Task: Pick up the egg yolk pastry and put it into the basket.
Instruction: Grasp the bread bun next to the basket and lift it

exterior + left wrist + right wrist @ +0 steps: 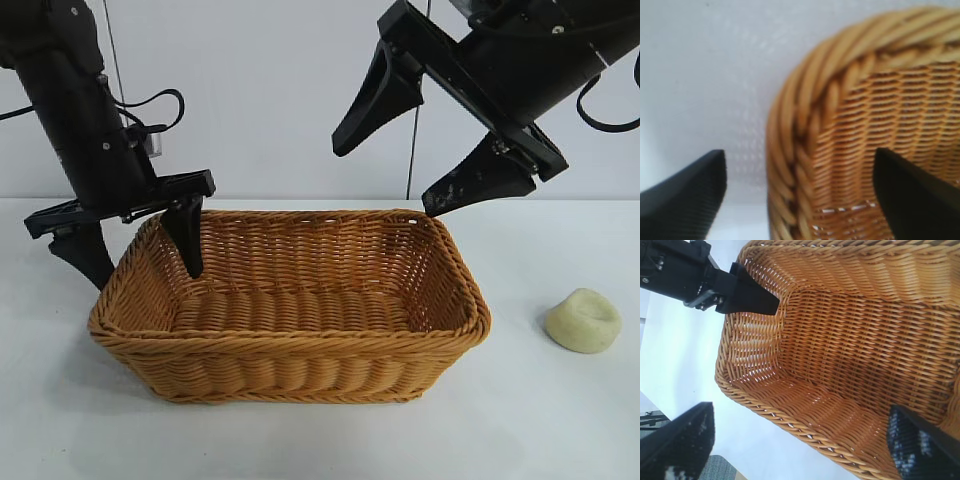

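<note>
The golden-brown wicker basket (290, 350) stands in the middle of the white table and holds nothing. The pale yellow egg yolk pastry (583, 320) lies on the table to the right of the basket, apart from it. My left gripper (143, 268) is open and straddles the basket's back left corner, one finger inside and one outside; the left wrist view shows that gripper (800, 197) with the braided rim (805, 100) between its fingers. My right gripper (385, 180) is open and empty, high above the basket's back right part. In the right wrist view it (800, 447) looks down into the basket (850, 340). The pastry shows in neither wrist view.
A white wall stands behind the table. The left arm's finger (747, 295) shows in the right wrist view at the basket's far corner. Bare table lies in front of the basket and around the pastry.
</note>
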Robot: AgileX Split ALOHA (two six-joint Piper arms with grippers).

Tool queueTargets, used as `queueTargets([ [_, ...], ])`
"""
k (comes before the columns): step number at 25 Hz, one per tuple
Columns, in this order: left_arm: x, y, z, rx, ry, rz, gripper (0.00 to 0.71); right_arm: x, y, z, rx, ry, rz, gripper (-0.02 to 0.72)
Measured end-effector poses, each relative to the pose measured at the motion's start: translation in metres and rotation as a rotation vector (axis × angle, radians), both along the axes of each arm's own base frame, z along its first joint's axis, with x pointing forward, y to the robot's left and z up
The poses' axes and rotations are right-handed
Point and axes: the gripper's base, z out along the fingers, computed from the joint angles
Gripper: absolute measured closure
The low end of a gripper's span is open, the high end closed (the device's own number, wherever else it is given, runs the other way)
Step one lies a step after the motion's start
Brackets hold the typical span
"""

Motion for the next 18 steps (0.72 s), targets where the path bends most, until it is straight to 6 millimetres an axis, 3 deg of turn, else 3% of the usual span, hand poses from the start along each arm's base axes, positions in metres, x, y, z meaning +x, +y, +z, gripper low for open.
queueTargets([
  [7, 0.021, 0.005, 0.045, 0.072, -0.197, -0.022, 0.020, 0.000, 0.000, 0.000, 0.001, 0.000, -0.001, 0.062],
  [13, 0.026, 0.019, 0.047, 0.192, -0.233, -0.035, 0.020, 0.000, 0.000, 0.000, 0.001, 0.001, 0.000, 0.062],
  [18, 0.033, 0.050, 0.047, 0.211, -0.228, 0.029, 0.020, 0.000, 0.000, 0.000, 0.001, 0.001, 0.000, 0.062],
])
